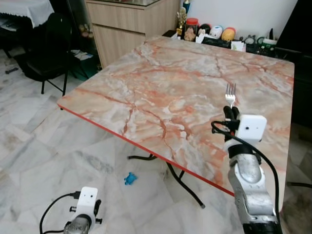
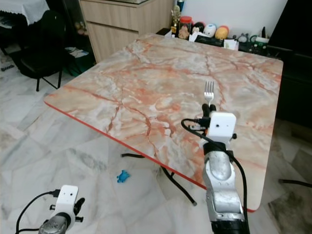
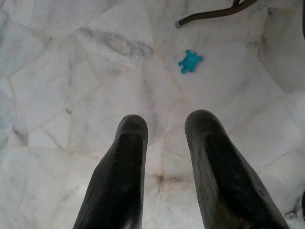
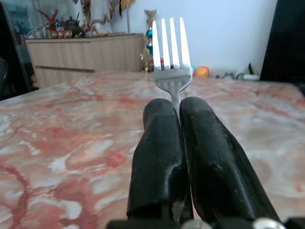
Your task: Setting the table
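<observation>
My right hand (image 1: 231, 113) is out over the near right part of the surface (image 1: 161, 92), fingers pinched tight on a fork (image 1: 230, 94). In the right wrist view the two black fingers (image 4: 162, 143) meet around the neck of the fork, just below the tines, which stick straight out past the fingertips toward the far side. The handle is hidden inside the grip; I cannot tell how far back it runs.

Handling, as I judge it: thin polished metal, light, rigid, not fragile. The real trouble is slickness. A narrow smooth shaft can pivot or slide between rubbery pads if I swing fast. Holding at the neck keeps the tines steady, but a mid-handle grip would balance better. On marble it will skate and clatter if dropped, so I would lower it flat and low before letting go.

The surface around the fork is bare marble pattern; clutter of jars and toys (image 1: 214, 33) sits well apart along the far edge.

My left hand (image 3: 164, 138) hangs idle low on the left, fingers parted with a clear gap, above the tiled floor (image 3: 71, 71). A small blue toy (image 3: 190, 61) lies on it near a table leg.
</observation>
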You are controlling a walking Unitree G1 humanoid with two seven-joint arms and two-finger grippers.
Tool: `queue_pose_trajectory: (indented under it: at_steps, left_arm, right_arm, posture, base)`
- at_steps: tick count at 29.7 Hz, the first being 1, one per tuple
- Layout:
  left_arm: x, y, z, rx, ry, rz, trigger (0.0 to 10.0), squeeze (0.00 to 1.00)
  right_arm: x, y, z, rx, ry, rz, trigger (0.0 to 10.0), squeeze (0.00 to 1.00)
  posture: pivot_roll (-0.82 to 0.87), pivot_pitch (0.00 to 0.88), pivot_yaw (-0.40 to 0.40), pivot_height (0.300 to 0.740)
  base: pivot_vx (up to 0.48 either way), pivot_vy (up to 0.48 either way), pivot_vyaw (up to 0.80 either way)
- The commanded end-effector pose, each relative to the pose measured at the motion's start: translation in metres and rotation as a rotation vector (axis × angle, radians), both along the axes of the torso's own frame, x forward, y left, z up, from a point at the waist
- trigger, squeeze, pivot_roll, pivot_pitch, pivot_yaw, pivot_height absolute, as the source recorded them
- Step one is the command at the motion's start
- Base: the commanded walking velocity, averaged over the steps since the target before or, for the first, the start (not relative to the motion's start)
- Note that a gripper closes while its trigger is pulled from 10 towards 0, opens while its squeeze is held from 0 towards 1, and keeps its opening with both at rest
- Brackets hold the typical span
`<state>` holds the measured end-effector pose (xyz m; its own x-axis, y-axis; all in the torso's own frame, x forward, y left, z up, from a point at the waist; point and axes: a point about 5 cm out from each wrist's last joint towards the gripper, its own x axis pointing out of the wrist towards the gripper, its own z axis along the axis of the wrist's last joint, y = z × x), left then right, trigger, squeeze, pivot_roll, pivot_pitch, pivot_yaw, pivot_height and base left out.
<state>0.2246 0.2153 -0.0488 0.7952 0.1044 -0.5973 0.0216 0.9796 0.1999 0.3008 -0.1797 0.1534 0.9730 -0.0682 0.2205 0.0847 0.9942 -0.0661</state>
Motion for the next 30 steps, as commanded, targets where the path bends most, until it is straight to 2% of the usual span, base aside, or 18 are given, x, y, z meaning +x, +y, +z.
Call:
queue_pose_trajectory:
  at_steps: [1, 7, 13, 18, 26, 30]
  left_arm:
    - [-0.006, 0.001, -0.004, 0.002, 0.028, -0.008, 10.0, 0.0]
    - [-0.006, 0.0, -0.004, 0.013, 0.026, -0.027, 10.0, 0.0]
    - [-0.004, -0.001, -0.002, 0.015, 0.014, -0.043, 10.0, 0.0]
    - [-0.002, -0.002, -0.002, 0.016, 0.009, -0.041, 10.0, 0.0]
    - [-0.003, -0.003, -0.002, 0.018, 0.009, -0.038, 10.0, 0.0]
    - [-0.003, -0.003, -0.002, 0.018, 0.009, -0.037, 10.0, 0.0]
  right_arm:
    - [-0.002, 0.003, 0.011, -0.038, -0.055, 0.046, 10.0, 0.0]
    - [0.0, 0.005, 0.014, -0.043, -0.068, 0.064, 10.0, 0.0]
    - [0.006, 0.009, 0.022, 0.011, -0.107, 0.046, 10.0, 0.0]
    - [0.008, 0.01, 0.025, 0.006, -0.113, 0.052, 10.0, 0.0]
    - [0.009, 0.009, 0.025, 0.023, -0.108, 0.036, 10.0, 0.0]
    - [0.01, 0.01, 0.028, 0.025, -0.128, 0.033, 10.0, 0.0]
  posture:
    - [-0.02, 0.0, 0.012, 0.74]
    - [-0.01, 0.0, 0.01, 0.74]
    - [-0.01, 0.0, 0.013, 0.74]
    - [0.0, 0.0, 0.015, 0.74]
    - [-0.01, 0.0, 0.016, 0.74]
    - [0.0, 0.0, 0.016, 0.74]
  base:
    - [0.0, 0.0, 0.0]
    - [0.0, 0.0, 0.0]
    - [0.0, -0.372, 0.0]
    - [0.0, -0.406, 0.0]
    - [0.0, -0.363, -0.76]
    - [0.0, -0.364, 0.0]
